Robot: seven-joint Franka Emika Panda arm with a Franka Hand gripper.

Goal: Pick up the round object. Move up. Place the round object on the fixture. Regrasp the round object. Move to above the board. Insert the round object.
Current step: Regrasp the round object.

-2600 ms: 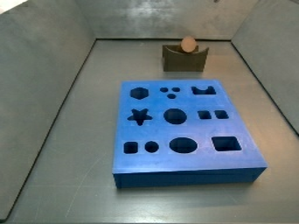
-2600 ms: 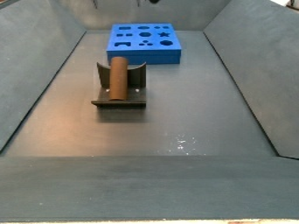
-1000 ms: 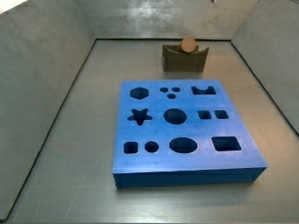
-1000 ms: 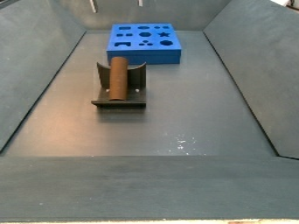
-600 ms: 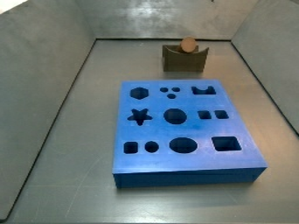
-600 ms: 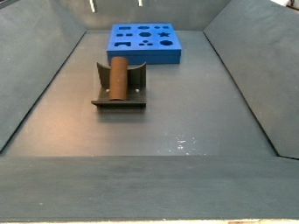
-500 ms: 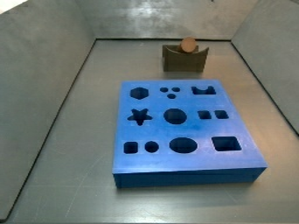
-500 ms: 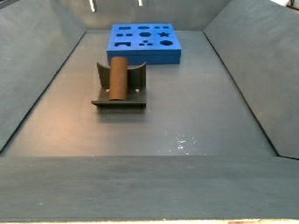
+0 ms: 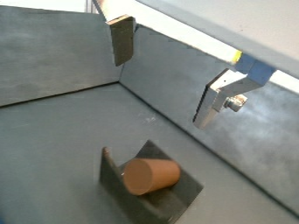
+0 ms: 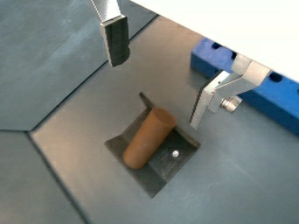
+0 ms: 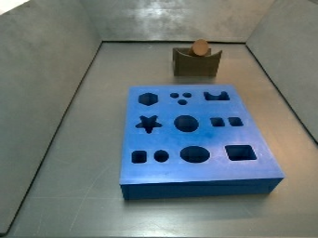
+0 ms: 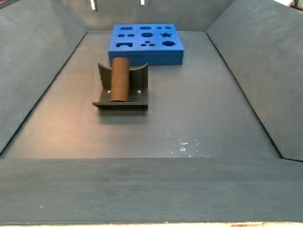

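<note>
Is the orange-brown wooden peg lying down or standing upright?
Lying down: the orange-brown wooden peg rests lengthwise in the olive-brown fixture's notch. The open claw hangs above.

Grey bin floor [image 12: 178,115] carries two items: blue board [image 11: 195,139] flat on it, and fixture [image 12: 120,96] well apart toward one end wall. Gripper [image 10: 162,72] wide open, above the floor over the fixture.

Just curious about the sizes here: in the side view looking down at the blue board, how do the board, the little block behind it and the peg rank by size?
1. Board, by far.
2. Fixture, though it sits farther back.
3. Peg, only its end showing.

The tool hangs open above the peg in the wrist views.
</note>
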